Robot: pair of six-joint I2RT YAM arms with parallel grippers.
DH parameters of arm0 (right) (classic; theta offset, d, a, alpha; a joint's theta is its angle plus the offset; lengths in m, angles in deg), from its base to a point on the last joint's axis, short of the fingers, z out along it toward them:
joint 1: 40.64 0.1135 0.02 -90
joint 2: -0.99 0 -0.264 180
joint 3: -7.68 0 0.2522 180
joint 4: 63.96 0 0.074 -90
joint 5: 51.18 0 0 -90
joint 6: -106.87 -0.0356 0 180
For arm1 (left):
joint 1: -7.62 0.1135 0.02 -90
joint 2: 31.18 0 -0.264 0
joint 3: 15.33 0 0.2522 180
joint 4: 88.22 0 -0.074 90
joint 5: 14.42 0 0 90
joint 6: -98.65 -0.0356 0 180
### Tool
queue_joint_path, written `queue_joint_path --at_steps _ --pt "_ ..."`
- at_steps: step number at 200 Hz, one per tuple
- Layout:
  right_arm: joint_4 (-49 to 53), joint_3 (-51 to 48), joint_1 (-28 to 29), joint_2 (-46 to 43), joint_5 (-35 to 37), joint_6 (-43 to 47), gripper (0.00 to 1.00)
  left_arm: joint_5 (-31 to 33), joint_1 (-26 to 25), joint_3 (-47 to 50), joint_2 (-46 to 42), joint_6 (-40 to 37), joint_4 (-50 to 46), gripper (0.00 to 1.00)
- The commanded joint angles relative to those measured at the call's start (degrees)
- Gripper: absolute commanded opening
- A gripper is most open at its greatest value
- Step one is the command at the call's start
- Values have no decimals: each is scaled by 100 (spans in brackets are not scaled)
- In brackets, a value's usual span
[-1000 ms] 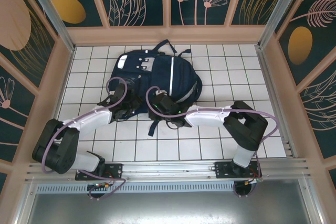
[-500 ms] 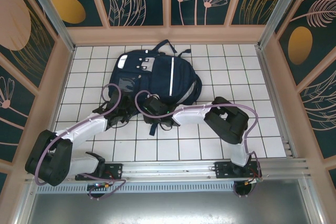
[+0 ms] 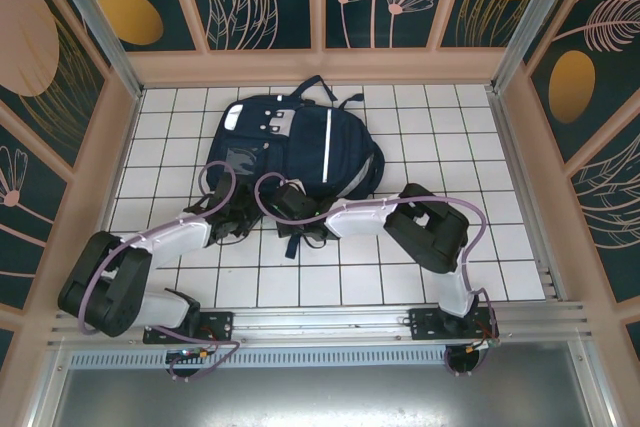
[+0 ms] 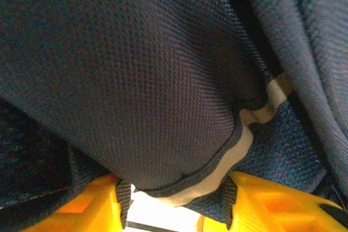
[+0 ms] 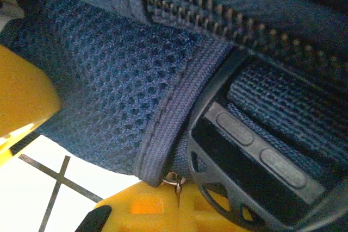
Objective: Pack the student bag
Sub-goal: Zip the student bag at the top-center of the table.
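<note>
The student bag point(image 3: 295, 142) lay flat on the white-tiled bench point(image 3: 440, 137), toward the far centre, straps at its near end. Both arms reached to that near end. The left end effector point(image 4: 174, 205) stood partly open, navy mesh fabric sagging between its yellow fingers point(image 4: 272, 202). The right end effector point(image 5: 98, 156) was closed on a small metal pull at the bag's mesh edge, just beside a zip point(image 5: 217, 14) and a black buckle point(image 5: 244, 167).
</note>
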Motion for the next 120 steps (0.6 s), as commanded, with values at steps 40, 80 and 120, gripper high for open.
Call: queue_joint_path --at_steps 40,80,120 --pt "175 -100 46 -721 64 21 0 296 2 -152 908 113 -31 1" --pt "449 -421 -54 -1047 321 -4 0 822 66 -151 932 120 -556 0" --pt "681 -1087 -378 -1580 622 16 0 1061 441 -93 808 -109 -861 0"
